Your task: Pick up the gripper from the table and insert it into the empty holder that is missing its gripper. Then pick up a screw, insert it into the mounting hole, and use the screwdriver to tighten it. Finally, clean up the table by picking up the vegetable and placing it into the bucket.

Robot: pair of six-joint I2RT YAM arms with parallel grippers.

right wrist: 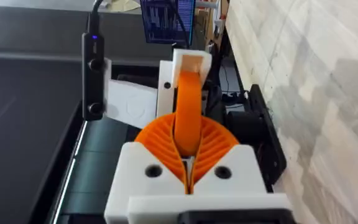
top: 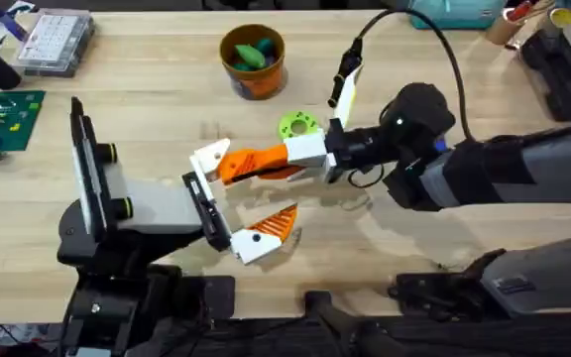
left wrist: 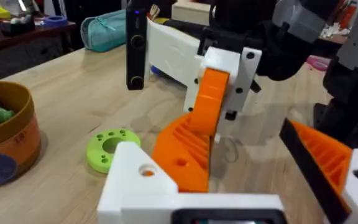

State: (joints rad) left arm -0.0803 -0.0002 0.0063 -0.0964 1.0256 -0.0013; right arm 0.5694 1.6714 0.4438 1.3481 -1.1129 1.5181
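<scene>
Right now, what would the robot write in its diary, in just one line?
right gripper: shut on orange finger, pushing it at white holder | left gripper: open | green ring: on table | bucket: toys inside

We see the right arm stretched from the right side across the middle, its wrist level, the right gripper (top: 256,164) pointing left with its orange fingers (right wrist: 188,121) pinched together on an orange piece. The left arm lies low at the lower left, the left gripper (top: 241,203) spread wide, facing right.
</scene>
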